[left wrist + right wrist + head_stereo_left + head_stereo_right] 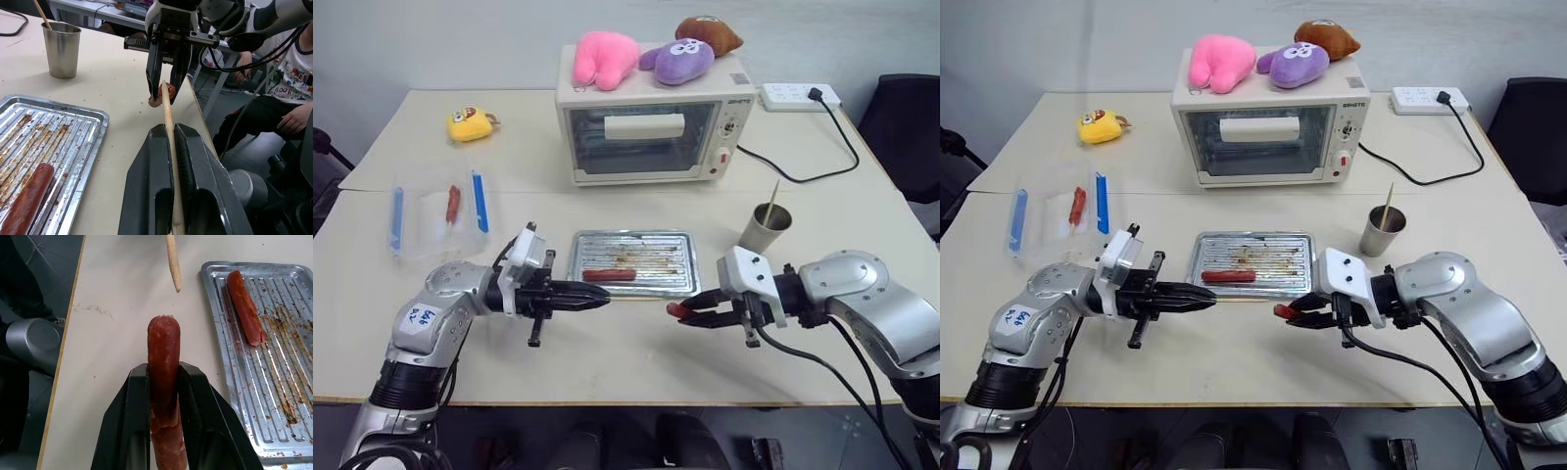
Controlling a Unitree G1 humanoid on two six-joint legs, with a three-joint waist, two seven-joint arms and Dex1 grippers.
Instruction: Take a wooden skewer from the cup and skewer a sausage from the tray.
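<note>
Now the left tool pinches the skewer and the right tool pinches the sausage above the table, tip near its end, so a crooked push could slip off.

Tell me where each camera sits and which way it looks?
Left eye view: on the head, looking down at the table; both arms show.
Right eye view: beside it, same scene.
Left wrist view: on the left arm, looking along the left gripper and its wooden skewer at the right gripper.
Right wrist view: on the right arm, looking along its fingers at the sausage.
Both wrist views share the tray.
</note>
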